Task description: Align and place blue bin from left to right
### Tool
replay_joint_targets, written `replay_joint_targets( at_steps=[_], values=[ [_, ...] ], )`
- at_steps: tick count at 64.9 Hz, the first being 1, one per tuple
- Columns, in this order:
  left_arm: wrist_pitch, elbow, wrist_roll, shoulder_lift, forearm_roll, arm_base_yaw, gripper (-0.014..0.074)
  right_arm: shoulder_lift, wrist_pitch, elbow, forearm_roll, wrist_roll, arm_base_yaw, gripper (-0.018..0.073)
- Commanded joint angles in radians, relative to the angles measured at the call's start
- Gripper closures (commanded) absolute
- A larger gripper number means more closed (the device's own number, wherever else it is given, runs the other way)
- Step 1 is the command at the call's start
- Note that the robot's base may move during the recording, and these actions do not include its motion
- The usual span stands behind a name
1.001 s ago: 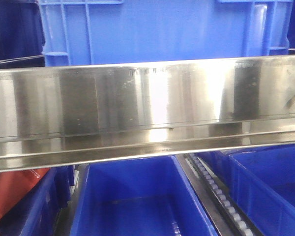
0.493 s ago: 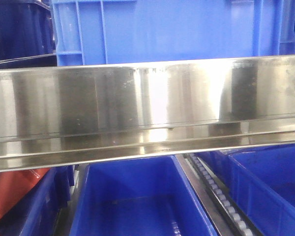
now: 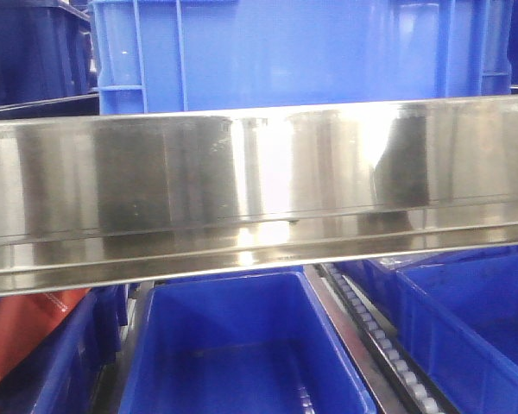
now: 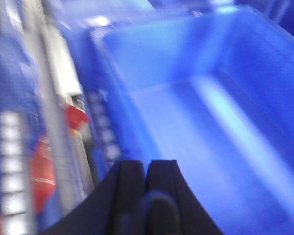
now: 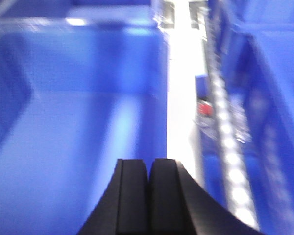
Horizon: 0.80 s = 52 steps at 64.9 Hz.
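Black fingers pressed together on my left end effector [image 4: 146, 169] and right end effector [image 5: 149, 169], both clenched, empty, above the blue bin [image 4: 210, 112].

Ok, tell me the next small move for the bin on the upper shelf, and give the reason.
Probably keep sliding the blue bin a little further right, slowly. Its left edge sits well in from the left end of the steel rail, and both wrist views are motion-blurred. The left gripper and right gripper each show fingers pressed together over the bin's inside.
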Motion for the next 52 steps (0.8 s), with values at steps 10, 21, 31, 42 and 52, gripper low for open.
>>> replay_joint_targets(
  at_steps=[10, 21, 31, 42, 52],
  values=[
    [-0.065, 0.250, 0.004, -0.194, 0.016, -0.005, 0.0708, -0.214, -0.162, 0.276, -0.021, -0.006, -0.001, 0.0629],
    [-0.324, 0.610, 0.004, -0.436, 0.016, -0.005, 0.0708, -0.439, -0.310, 0.554, -0.021, -0.006, -0.001, 0.0629],
    [-0.532, 0.915, 0.004, -0.675, 0.014, -0.005, 0.0708, -0.656, -0.443, 0.788, -0.021, -0.006, -0.001, 0.0629],
    [-0.692, 1.220, 0.004, -0.945, 0.014, -0.005, 0.0708, -0.931, -0.569, 1.075, -0.021, -0.032, -0.001, 0.0629],
    [-0.780, 1.449, 0.004, -1.152, 0.014, -0.005, 0.0708, -1.141, -0.601, 1.285, -0.021, -0.032, -0.001, 0.0629]
  ],
)
